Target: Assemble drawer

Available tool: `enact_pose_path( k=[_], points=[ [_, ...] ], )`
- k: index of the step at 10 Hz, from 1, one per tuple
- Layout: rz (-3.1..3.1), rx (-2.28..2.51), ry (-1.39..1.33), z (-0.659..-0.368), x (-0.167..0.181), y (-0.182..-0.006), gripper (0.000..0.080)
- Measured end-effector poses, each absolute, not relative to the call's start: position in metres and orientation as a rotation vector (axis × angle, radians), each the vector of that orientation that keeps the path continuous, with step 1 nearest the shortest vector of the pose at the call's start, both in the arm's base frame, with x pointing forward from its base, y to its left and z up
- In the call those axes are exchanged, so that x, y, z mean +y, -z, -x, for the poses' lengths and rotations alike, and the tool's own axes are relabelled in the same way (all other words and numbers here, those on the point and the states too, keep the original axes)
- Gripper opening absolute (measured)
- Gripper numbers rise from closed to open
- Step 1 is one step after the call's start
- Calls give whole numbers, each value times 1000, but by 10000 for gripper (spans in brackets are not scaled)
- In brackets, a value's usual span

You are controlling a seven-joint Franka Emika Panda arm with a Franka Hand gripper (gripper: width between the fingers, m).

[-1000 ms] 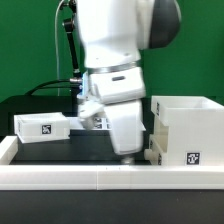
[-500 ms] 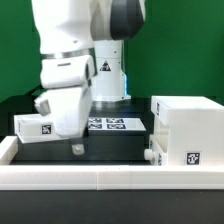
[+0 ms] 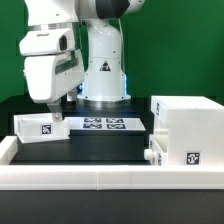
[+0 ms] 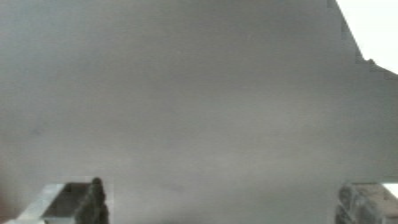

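Pincer [image 3: 56,117] spread wide over the left-frame tray box [image 3: 40,127]; descend off-centre and a fingertip could shove it across the counter [image 3: 100,146].

The exterior view sits low outside the table's [image 3: 100,148] front edge, looking over the rail [image 3: 100,178] and level across the surface to the arm's base [image 3: 103,70] at the far edge. The wrist view looks along the fingers [image 4: 71,200], very near a blurred pale surface. Both views share the gripper and the surface beneath it.
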State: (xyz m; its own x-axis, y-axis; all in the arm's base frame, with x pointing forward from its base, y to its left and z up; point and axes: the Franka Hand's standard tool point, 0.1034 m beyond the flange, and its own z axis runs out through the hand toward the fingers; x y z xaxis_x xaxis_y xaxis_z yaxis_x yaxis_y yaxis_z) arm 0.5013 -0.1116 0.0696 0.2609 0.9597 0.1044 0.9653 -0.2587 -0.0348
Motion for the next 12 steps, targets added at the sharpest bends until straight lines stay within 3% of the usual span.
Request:
enact_pose_path(
  k=[5, 10, 12],
  points=[
    [2650, -1481, 73, -500, -110, -68, 648],
    [2938, -749, 47, -452, -127, -71, 648],
    [2962, -634, 42, -454, -125, -70, 648]
  ],
)
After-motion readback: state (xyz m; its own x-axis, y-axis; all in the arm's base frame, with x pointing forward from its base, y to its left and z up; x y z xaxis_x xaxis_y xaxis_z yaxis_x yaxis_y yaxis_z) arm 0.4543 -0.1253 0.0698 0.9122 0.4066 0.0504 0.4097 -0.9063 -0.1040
